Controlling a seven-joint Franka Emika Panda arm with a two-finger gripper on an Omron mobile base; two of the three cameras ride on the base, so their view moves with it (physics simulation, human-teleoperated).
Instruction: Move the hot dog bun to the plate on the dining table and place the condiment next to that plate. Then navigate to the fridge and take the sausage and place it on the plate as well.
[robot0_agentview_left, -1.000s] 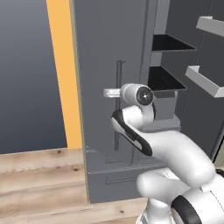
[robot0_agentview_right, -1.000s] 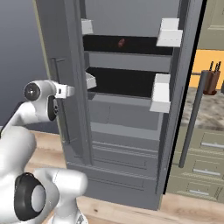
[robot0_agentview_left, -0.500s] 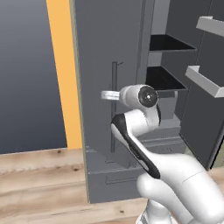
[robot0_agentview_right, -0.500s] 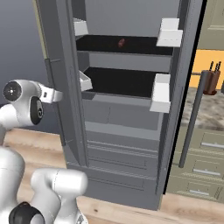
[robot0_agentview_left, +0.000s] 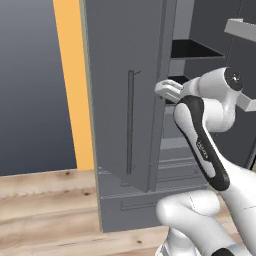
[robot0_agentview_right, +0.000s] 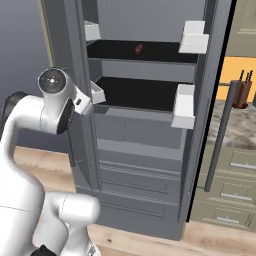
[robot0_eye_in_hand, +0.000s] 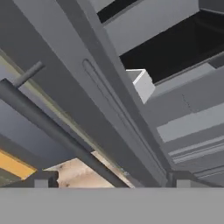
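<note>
While the fridge (robot0_agentview_right: 145, 125) is standing with both doors swung open, its left door (robot0_agentview_left: 125, 95) is jutting out beside the arm, the long vertical handle (robot0_agentview_left: 130, 122) running down its face. The pincer (robot0_agentview_left: 167, 90) is hovering at the door's inner edge, jaws spread wide apart and gripping nothing; in the hand view its two fingertips (robot0_eye_in_hand: 41, 179) are sitting far apart, either side of the door edge. The sausage (robot0_agentview_right: 138, 48) is lying on the upper dark shelf (robot0_agentview_right: 150, 52), well apart from the pincer.
</note>
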